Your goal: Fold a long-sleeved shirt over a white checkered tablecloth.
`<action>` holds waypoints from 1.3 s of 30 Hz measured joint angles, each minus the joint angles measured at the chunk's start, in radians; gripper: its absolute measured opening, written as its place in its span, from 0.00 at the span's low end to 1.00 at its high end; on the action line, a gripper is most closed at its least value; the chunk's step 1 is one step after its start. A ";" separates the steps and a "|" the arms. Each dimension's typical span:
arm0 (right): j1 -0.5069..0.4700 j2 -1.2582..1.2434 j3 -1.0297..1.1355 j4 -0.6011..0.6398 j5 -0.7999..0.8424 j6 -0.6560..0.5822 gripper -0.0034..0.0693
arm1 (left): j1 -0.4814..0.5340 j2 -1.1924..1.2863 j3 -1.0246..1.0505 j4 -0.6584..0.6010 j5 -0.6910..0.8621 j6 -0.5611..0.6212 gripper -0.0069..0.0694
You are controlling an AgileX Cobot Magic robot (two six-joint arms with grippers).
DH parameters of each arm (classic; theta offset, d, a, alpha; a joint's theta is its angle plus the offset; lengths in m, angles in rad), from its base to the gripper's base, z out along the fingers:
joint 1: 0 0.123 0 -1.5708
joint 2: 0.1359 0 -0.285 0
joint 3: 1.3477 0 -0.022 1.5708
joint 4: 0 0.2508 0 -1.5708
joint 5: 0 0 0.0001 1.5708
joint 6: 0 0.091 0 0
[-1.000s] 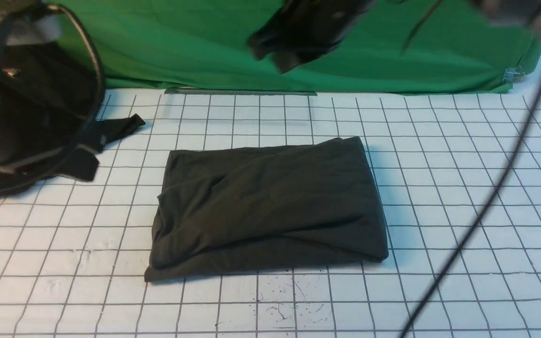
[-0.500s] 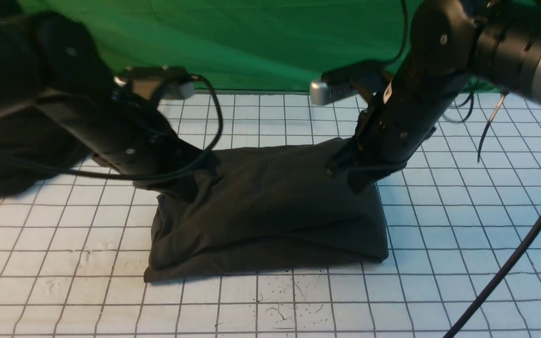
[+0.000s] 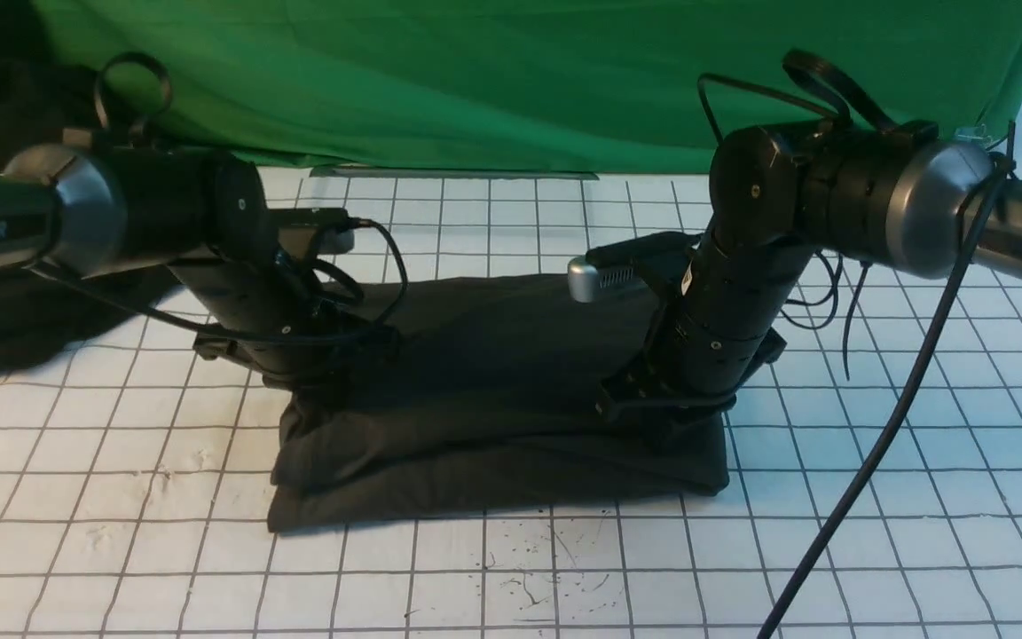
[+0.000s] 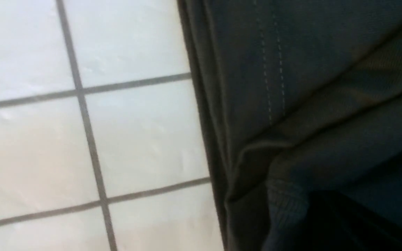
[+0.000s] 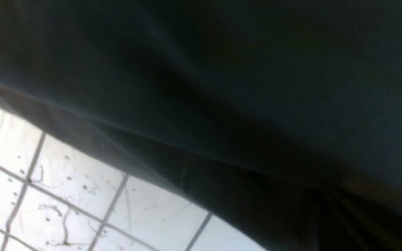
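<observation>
The long-sleeved shirt (image 3: 511, 390) lies folded into a dark charcoal rectangle in the middle of the white checkered tablecloth (image 3: 830, 497). My left gripper (image 3: 334, 377) presses down into the shirt's left end, and my right gripper (image 3: 644, 410) presses into its right end. Both fingertip pairs are sunk in dark cloth and look shut, with no cloth seen pinched between them. The left wrist view shows the shirt (image 4: 309, 87) with a stitched hem beside the tablecloth (image 4: 134, 132). Most of the right wrist view is filled by the shirt (image 5: 222, 69), with tablecloth (image 5: 65, 195) below.
A green cloth (image 3: 493, 80) hangs along the far edge. A blacker heap of cloth (image 3: 5, 311) lies at the left, behind my left arm. A black cable (image 3: 866, 461) slants across the right front. Ink scribbles (image 3: 538, 568) mark the tablecloth in front of the shirt.
Both arms have come down from above onto the shirt, left arm on its left end, right arm on its right end. The shirt's top is pressed lower.
</observation>
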 joint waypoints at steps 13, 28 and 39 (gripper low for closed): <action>0.000 -0.294 0.006 -0.027 0.043 0.012 0.06 | 0.058 -0.368 -0.064 -0.005 0.154 0.052 0.10; 0.038 -1.188 0.426 -0.080 -0.580 0.020 0.06 | 0.058 -1.357 0.436 -0.188 0.155 0.121 0.10; 0.038 -1.788 0.902 -0.087 -0.873 -0.223 0.06 | 0.058 -1.742 0.656 -0.231 0.174 0.017 0.10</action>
